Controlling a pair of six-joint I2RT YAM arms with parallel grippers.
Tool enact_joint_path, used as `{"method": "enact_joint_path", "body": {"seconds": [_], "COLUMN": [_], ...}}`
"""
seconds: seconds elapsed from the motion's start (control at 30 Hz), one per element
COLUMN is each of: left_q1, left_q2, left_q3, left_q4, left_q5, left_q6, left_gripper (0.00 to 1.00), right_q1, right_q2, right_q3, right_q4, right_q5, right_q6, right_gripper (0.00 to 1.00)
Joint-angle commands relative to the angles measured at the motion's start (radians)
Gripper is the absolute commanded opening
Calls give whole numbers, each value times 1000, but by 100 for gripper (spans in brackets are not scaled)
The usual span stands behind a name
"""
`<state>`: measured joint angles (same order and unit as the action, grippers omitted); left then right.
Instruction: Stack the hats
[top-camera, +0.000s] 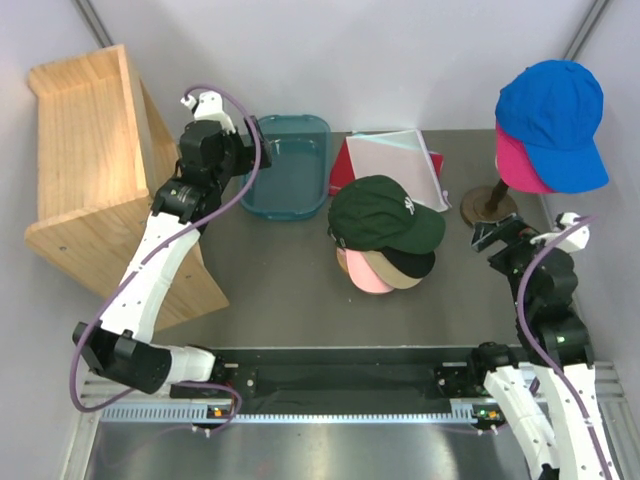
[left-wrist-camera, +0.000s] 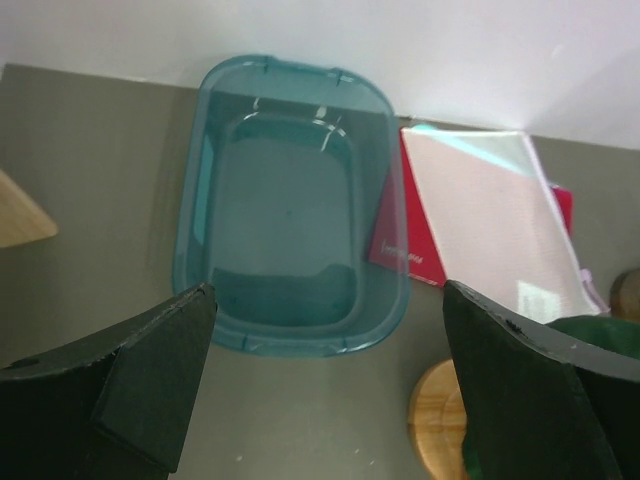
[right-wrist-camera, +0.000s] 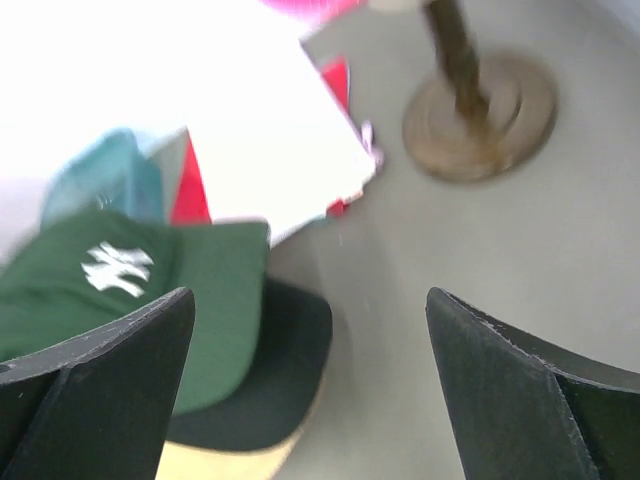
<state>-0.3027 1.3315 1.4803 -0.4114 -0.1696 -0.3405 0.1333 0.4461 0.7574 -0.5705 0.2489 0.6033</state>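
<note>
A dark green hat (top-camera: 385, 213) with a white logo tops a pile in the middle of the table. Under it show a black hat (top-camera: 414, 265), a tan hat (top-camera: 391, 272) and a light pink hat (top-camera: 362, 279). At the back right, a bright blue hat (top-camera: 550, 112) sits over a magenta hat (top-camera: 520, 166) on a stand (top-camera: 488, 207). My right gripper (top-camera: 495, 236) is open and empty, hovering between the stand and the pile; its wrist view shows the green hat (right-wrist-camera: 130, 290) and black brim (right-wrist-camera: 270, 400) to its left. My left gripper (top-camera: 255, 140) is open and empty above the left edge of the teal bin (left-wrist-camera: 290, 200).
The teal bin (top-camera: 288, 165) is empty. A red and white folder (top-camera: 390, 160) lies behind the pile. A wooden shelf (top-camera: 90, 150) stands at the far left. A round wooden disc (left-wrist-camera: 440, 420) lies near the left gripper's right finger. The stand's base (right-wrist-camera: 480, 100) is ahead of the right gripper.
</note>
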Motion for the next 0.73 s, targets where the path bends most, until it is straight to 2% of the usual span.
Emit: {"method": "enact_joint_path", "body": {"seconds": [0.0,0.27,0.7], "left_q1": [5,1,-7], "left_q2": [-101,-161,-187], "left_q3": [-31,-81,-92], "left_q4": [-21,-30,-38], "left_q5": [-53,-114,-78], "left_q6": [32,24,77], "left_gripper": [99,99,99], "right_q1": [-3,-3,-1], "right_q2": [3,19,0], "right_q3": [79,91,94], "right_q4": [-2,37,44], "right_q5": [104,104,112], "right_q6": [-54,-76,-85], "right_gripper": [97,97,97]}}
